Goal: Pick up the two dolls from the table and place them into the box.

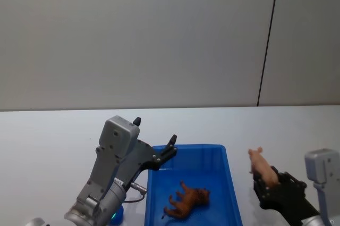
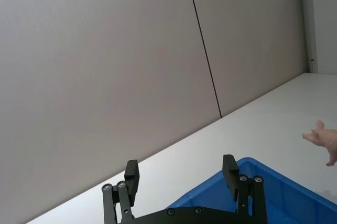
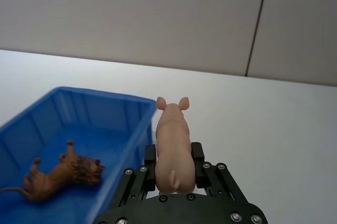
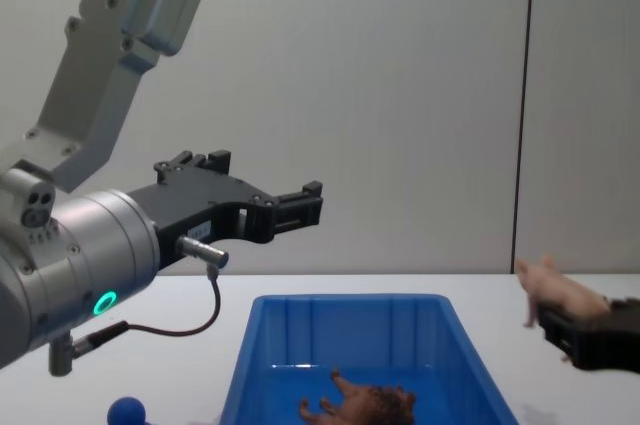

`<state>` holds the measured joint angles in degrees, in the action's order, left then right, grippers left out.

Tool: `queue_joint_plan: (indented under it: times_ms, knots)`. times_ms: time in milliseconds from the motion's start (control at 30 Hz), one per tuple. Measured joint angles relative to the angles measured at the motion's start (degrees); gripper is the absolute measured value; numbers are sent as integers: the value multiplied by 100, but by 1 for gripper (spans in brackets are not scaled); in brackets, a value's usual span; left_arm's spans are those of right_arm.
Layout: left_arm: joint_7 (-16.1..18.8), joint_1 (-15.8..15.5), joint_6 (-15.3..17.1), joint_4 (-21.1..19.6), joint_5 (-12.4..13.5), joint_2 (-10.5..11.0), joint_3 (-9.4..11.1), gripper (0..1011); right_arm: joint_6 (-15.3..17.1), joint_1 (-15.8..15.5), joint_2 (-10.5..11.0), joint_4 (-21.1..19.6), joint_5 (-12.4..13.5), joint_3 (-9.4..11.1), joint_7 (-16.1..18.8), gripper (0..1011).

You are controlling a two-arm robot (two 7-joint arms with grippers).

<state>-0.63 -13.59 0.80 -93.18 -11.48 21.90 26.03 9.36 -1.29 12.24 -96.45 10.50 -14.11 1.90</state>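
Observation:
The blue box (image 1: 197, 147) stands at the table's near middle. A brown lion doll (image 1: 187, 200) lies on its side on the box floor, also seen in the right wrist view (image 3: 60, 174) and the chest view (image 4: 365, 405). To the right of the box, lifted off the table, is a pink pig doll (image 1: 261, 165). My right gripper (image 1: 264, 180) is shut on its body, as the right wrist view shows (image 3: 174, 163). My left gripper (image 1: 155, 136) hangs open with nothing in it above the box's far left corner, high over the rim in the chest view (image 4: 265, 180).
A small blue knob (image 4: 128, 411) sits on the table left of the box, under my left arm. The white table (image 1: 48, 135) runs back to a grey wall with a dark vertical seam (image 1: 268, 40).

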Motion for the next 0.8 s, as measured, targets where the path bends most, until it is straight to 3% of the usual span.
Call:
queue_joint_plan:
  times_ms: [233,533,600,667,767,800]
  knots:
    - [0,0,0,0,0,0,0,1001,-5,204,-79,3,-3,-37,442,380]
    - [0,0,0,0,0,0,0,1001,-1,594,-286,293,-62,-150,1087,383]
    - [0,0,0,0,0,0,0,1001,11,688,-340,388,-85,-177,1214,409]
    - [0,0,0,0,0,0,0,1001,37,785,-396,491,-109,-205,1334,533]
    - [0,0,0,0,0,0,0,1001,66,876,-446,596,-129,-227,1428,592]
    - [0,0,0,0,0,0,0,1001,84,914,-468,643,-140,-237,1471,654]
